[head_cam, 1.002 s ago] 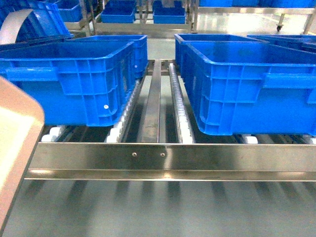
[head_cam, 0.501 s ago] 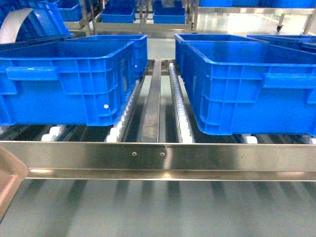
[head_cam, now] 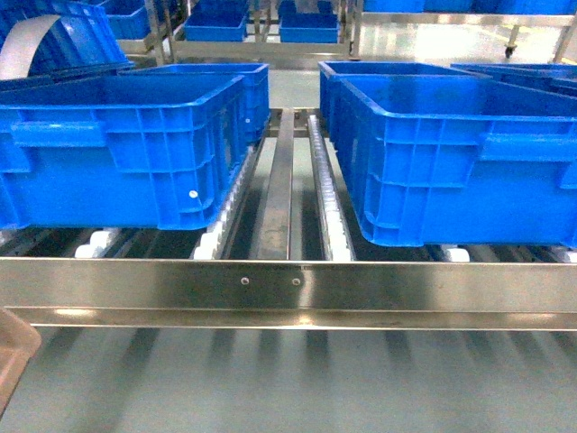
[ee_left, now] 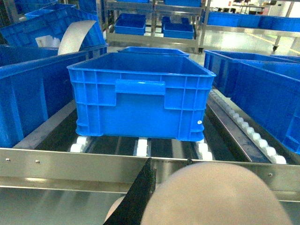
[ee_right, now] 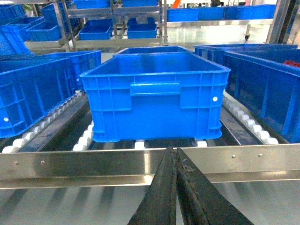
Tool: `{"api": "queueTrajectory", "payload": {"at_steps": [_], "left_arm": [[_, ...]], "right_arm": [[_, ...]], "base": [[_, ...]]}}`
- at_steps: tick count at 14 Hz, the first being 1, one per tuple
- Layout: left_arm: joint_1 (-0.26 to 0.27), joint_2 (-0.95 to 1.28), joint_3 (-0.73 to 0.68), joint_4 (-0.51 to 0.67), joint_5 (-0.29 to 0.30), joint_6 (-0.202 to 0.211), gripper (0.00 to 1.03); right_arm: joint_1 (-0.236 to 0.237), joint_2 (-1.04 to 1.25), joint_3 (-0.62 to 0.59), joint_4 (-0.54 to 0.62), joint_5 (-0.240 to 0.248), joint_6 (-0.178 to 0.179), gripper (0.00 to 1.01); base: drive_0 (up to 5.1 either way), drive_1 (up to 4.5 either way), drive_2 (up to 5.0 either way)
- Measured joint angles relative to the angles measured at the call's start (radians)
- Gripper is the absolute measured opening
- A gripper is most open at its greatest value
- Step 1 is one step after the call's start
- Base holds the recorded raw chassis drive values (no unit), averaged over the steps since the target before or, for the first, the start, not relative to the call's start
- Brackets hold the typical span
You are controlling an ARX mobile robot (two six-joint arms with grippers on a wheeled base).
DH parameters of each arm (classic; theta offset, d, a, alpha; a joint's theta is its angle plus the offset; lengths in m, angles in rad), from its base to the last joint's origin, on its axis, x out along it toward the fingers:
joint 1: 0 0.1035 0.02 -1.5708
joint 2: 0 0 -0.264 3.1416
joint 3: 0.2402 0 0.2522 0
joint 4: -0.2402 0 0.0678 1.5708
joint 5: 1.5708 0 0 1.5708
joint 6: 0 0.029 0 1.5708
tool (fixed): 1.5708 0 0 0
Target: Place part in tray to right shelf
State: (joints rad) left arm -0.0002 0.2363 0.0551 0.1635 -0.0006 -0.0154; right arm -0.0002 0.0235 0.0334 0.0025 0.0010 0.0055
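Observation:
The part is out of view. A beige tray (ee_left: 220, 197) fills the lower right of the left wrist view. My left gripper (ee_left: 169, 161) is shut on it, one black finger (ee_left: 143, 192) to its left and the other finger's tip just peeking over its top edge. Only a corner of the tray (head_cam: 13, 354) shows at the head view's bottom left. The right shelf's shiny front rail (head_cam: 297, 287) runs across in front of me, with white roller tracks (head_cam: 329, 203) behind it. My right gripper (ee_right: 173, 152) is shut and empty, its tips level with the rail (ee_right: 93, 165).
Large blue crates stand on the rollers: one left (head_cam: 126, 144), one right (head_cam: 451, 153), more behind. The left wrist faces a crate (ee_left: 140, 96); the right wrist faces another (ee_right: 154, 96). A steel divider strip (head_cam: 278, 189) runs between the tracks. Further racks of crates stand beyond.
The beige tray has sunk down and to the left in the head view, from covering the left edge to only a corner showing. The crates and shelf have not moved.

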Motion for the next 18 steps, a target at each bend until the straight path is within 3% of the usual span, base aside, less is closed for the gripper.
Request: {"api": "queueTrajectory", "payload": {"at_steps": [3,4,5,12,13,18], "left_arm": [[0.000,-0.056,-0.017,-0.034,0.001,0.000,0.14],[0.000,-0.156,-0.033,-0.145,0.000,0.001,0.14],[0.000,-0.227,-0.040,-0.182,-0.002,-0.003,0.14],[0.000,-0.227,-0.040,-0.172,0.000,0.005,0.14],[0.000,-0.227,-0.040,-0.172,0.000,0.004,0.14],[0.000,-0.227,-0.040,-0.172,0.000,0.005,0.14]], "right_arm": [[0.000,-0.019,-0.020,-0.008,-0.001,0.000,0.02],[0.000,-0.019,-0.020,-0.007,-0.001,0.000,0.02],[0.000,-0.019,-0.020,-0.007,-0.001,0.000,0.02],[0.000,-0.019,-0.020,-0.006,-0.001,0.000,0.02],[0.000,-0.019,-0.020,-0.006,-0.001,0.000,0.05],[0.000,-0.019,-0.020,-0.006,-0.001,0.000,0.78]], "base": [[0.0,0.00,0.0],[0.0,0.00,0.0],[0.0,0.00,0.0],[0.0,0.00,0.0],[0.0,0.00,0.0],[0.0,0.00,0.0]]}}
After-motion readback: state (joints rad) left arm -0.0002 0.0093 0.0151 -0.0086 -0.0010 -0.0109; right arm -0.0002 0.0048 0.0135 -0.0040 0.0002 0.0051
